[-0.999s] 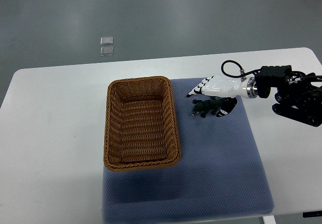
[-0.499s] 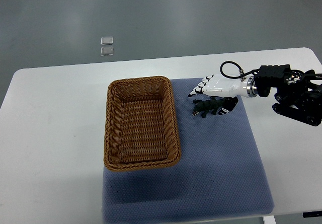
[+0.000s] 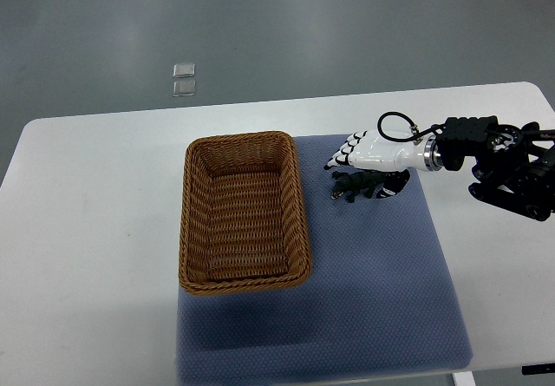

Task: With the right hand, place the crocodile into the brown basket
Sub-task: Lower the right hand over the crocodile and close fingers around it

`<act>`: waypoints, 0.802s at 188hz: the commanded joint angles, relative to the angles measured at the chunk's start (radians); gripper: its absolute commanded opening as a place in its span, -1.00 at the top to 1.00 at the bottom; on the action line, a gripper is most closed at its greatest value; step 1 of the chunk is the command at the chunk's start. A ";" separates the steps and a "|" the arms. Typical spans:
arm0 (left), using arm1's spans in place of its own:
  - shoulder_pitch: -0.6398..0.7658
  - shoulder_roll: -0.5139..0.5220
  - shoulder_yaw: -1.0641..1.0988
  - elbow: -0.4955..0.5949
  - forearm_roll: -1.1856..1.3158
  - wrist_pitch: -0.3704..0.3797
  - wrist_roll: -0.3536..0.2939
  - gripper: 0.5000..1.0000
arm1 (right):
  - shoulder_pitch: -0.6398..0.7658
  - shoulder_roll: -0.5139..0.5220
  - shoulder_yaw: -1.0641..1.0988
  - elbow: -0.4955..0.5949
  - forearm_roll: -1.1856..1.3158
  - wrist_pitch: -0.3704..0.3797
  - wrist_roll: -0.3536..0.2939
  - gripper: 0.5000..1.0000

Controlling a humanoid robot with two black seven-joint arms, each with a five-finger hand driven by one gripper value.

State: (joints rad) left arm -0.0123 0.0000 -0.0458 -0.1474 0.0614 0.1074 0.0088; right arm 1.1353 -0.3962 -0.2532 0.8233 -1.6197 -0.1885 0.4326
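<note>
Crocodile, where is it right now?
Top view: the crocodile is on the blue mat, just right of the brown basket near its far right corner, partly under the right hand.

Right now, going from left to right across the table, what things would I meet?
You'd meet the brown basket → crocodile → black robot arm. The right hand hangs over the crocodile, so it has no clear place.

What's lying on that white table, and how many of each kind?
Basket: 1
Crocodile: 1
Mat: 1
Total: 3
</note>
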 commanded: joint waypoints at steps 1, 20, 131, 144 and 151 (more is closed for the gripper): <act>0.000 0.000 0.000 -0.001 0.000 0.000 0.000 -1.00 | 0.000 0.010 -0.001 -0.015 0.000 0.000 0.000 -0.61; 0.000 0.000 0.000 0.000 0.000 0.000 0.000 -1.00 | 0.000 0.016 -0.003 -0.024 0.000 0.000 0.000 -0.60; 0.000 0.000 0.000 0.000 0.000 0.000 0.000 -1.00 | -0.003 0.034 -0.021 -0.059 -0.023 0.000 0.008 -0.06; 0.000 0.000 0.000 0.000 0.000 0.000 0.000 -1.00 | -0.003 0.034 -0.021 -0.059 -0.023 0.000 0.009 0.00; 0.000 0.000 0.000 -0.001 0.000 0.000 0.000 -1.00 | -0.003 0.034 -0.024 -0.059 -0.023 0.000 0.009 0.03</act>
State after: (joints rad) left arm -0.0123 0.0000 -0.0458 -0.1473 0.0614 0.1074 0.0093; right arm 1.1321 -0.3619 -0.2736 0.7639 -1.6429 -0.1887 0.4409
